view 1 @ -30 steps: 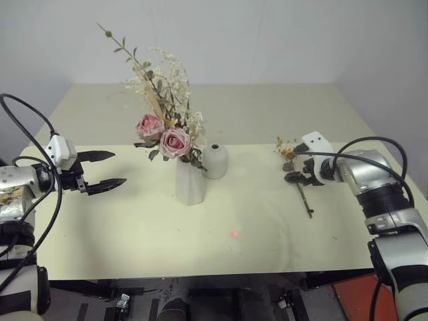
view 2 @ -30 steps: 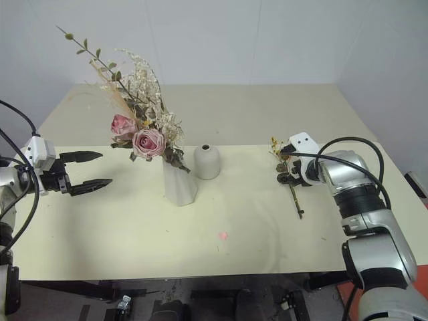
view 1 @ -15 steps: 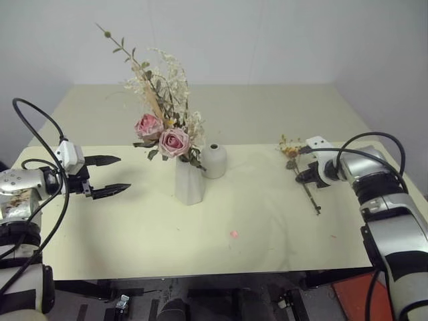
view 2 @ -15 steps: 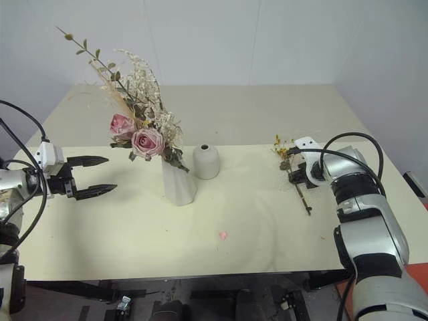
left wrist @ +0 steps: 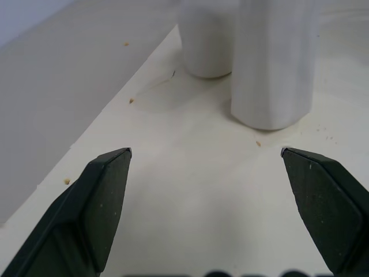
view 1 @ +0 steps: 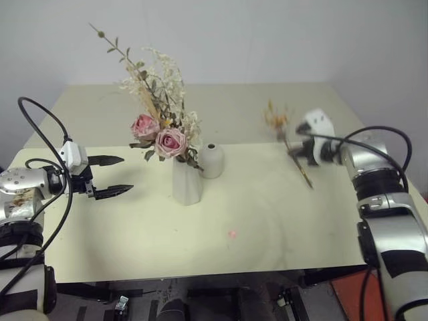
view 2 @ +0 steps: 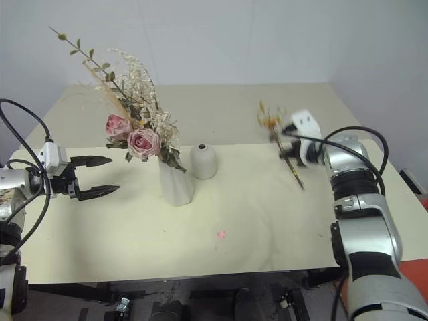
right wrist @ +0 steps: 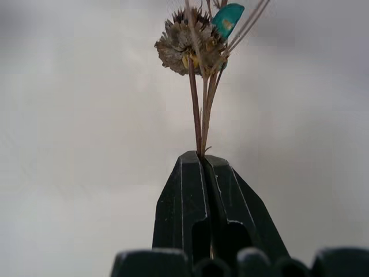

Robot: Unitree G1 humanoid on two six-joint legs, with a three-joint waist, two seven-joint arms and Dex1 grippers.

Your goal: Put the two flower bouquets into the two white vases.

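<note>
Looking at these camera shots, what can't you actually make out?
- Sprig in the right claw: motion blur hides its flower heads in the eye views; the right wrist view's top edge cuts them off.
- Tall vase: the rose bouquet covers its mouth; the left wrist view cuts off both vases' tops.
- Short vase: its inside is too small to see.
</note>
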